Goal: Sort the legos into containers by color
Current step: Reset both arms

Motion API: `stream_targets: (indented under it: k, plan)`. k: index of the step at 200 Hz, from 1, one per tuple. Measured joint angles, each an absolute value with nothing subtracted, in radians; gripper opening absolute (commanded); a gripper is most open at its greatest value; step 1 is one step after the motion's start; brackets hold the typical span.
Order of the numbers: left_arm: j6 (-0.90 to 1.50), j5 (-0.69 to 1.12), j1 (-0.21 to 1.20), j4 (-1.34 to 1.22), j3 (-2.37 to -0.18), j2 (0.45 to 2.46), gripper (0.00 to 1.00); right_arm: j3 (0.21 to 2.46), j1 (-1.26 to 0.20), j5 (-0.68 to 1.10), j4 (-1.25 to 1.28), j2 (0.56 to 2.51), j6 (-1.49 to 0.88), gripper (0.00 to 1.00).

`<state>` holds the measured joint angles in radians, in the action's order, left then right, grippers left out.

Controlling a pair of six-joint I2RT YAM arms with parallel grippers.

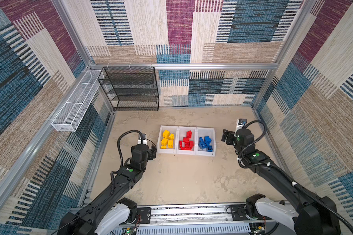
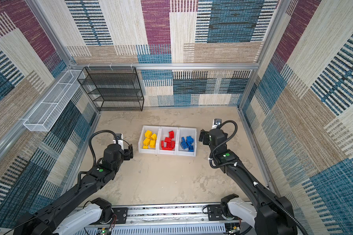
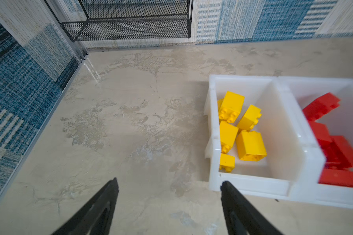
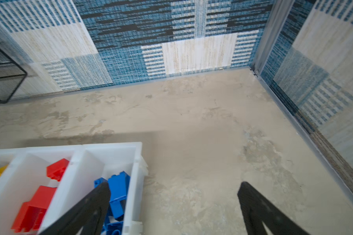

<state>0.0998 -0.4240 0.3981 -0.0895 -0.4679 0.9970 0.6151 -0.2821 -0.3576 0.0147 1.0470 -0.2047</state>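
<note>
Resting colour-sorted in the three white containers point(image 1: 186, 153), the legos point(image 1: 185, 140), probably light, rigid and slick, suit pinching across flat sides; left gripper point(image 3: 169, 183) and right gripper point(image 4: 174, 184) gape empty beside them.

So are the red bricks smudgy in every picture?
No: in the left wrist view the red bricks smear near the edge while the yellow bricks look crisp; in the right wrist view the red look soft; in both top views, sharp.
</note>
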Motion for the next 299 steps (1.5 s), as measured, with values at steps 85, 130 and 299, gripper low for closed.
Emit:
stream_targets:
  k: [85,130,299]
  plan:
    - [-0.030,-0.377,0.266,-0.481,-0.296,1.173,0.83,0.253,-0.115,-0.323,0.591,1.174,-0.077,1.00]
    - [-0.059,-0.232,0.134,-0.622,-0.382,1.343,0.82,0.225,-0.042,-0.284,0.888,1.345,-0.071,0.99]
    - [-0.022,0.036,-0.037,-0.744,-0.453,1.544,0.99,0.200,-0.010,-0.098,1.257,1.539,-0.005,1.00]
